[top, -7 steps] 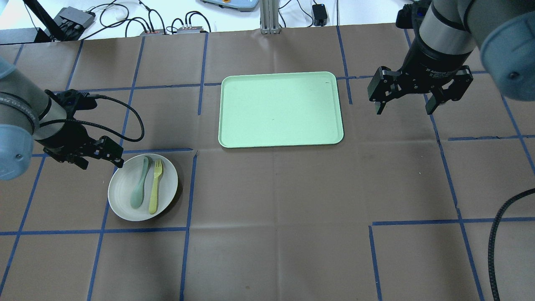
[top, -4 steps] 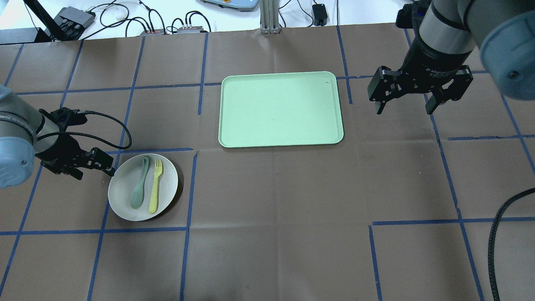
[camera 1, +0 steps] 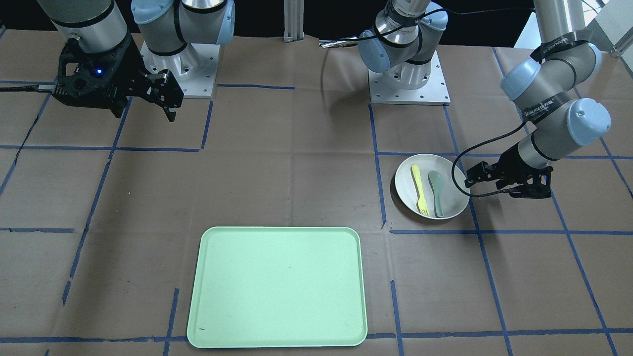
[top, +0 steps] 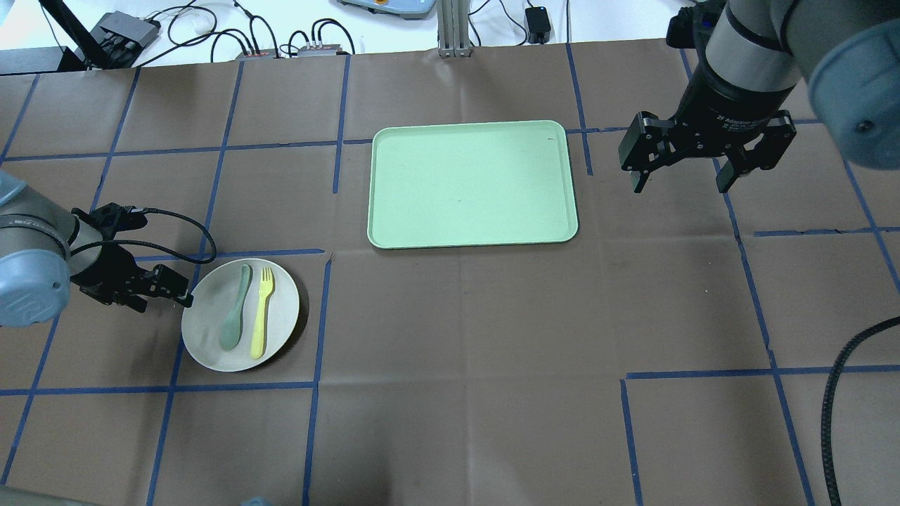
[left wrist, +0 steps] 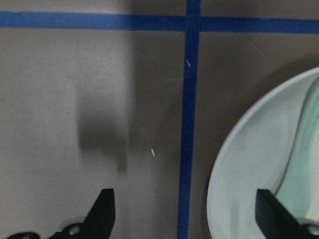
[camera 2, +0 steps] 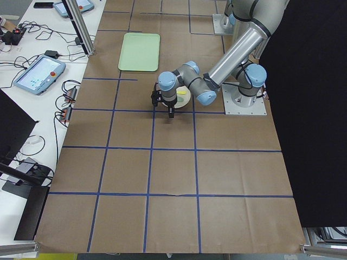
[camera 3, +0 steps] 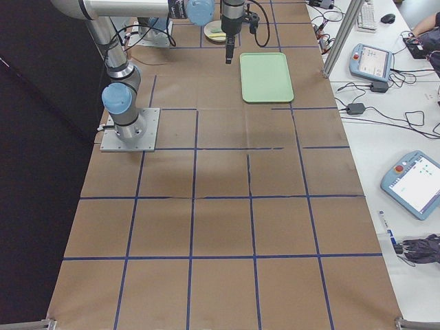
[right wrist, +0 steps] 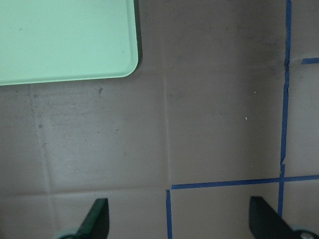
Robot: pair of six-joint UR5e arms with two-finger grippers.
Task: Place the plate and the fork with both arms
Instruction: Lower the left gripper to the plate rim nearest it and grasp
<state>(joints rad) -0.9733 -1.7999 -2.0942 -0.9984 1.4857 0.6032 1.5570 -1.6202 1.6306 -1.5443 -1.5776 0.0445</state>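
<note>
The off-white plate (top: 207, 337) lies at the table's left, on the right in the front view (camera 1: 406, 190). On it lie the pale yellow fork (top: 261, 311) (camera 1: 418, 188) and a grey-green spoon (top: 234, 316) (camera 1: 436, 190). My left gripper (top: 176, 289) (camera 1: 472, 177) is open and low at the plate's left rim. In the left wrist view the left gripper (left wrist: 187, 219) has one finger over the plate (left wrist: 249, 164) and one outside it. My right gripper (top: 680, 184) (right wrist: 182, 221) is open and empty, high to the right of the tray.
The rectangular pale green tray (top: 471, 184) (camera 1: 277, 287) lies at the table's middle, far side, with nothing on it. Blue tape lines cross the brown table cover. Cables and control boxes (top: 126, 28) sit beyond the far edge.
My left gripper has moved left and towards the robot, down to the plate's left rim. Plate, fork, spoon and right arm have not moved.
</note>
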